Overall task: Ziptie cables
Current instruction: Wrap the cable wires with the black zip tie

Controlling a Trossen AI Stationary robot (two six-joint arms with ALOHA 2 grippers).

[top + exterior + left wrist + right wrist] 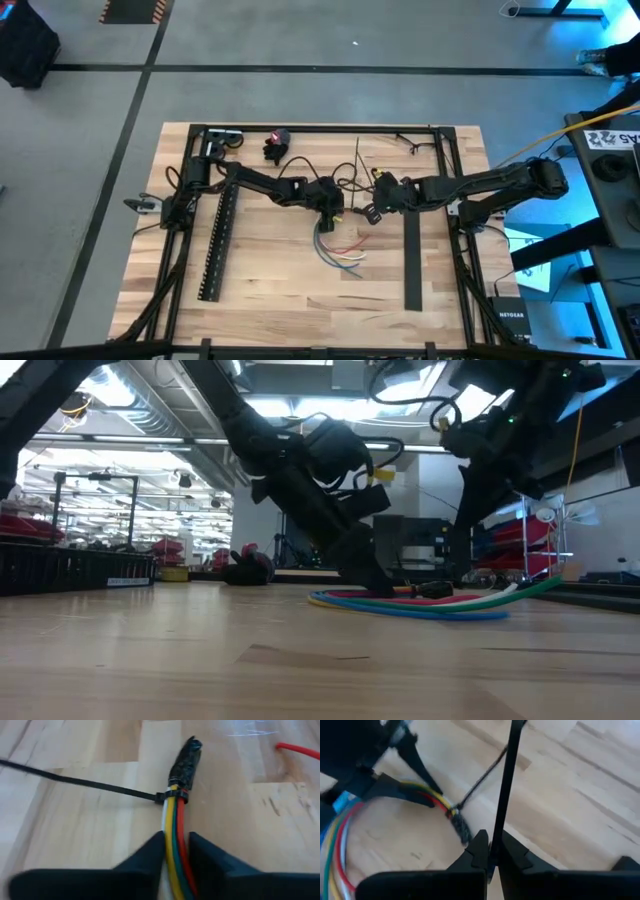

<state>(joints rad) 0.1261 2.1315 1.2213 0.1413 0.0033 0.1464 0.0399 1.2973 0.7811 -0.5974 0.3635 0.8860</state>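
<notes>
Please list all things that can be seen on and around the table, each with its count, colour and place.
cables: one bundle, white, yellow, green and red, table centre
zip tie: one, black, around the bundle beside its black end, tail loose
zip-tie strip: one, black, in right end effector
slotted bar: one, black, left side of table
flat bar: one, black, right side of table
table: one, light wood
left end effector: black, closing on cables
right end effector: black, shut on zip-tie strip

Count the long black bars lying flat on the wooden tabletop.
2: the left bar lies left of the cables; the right bar lies right of them. More may be hidden.
</notes>
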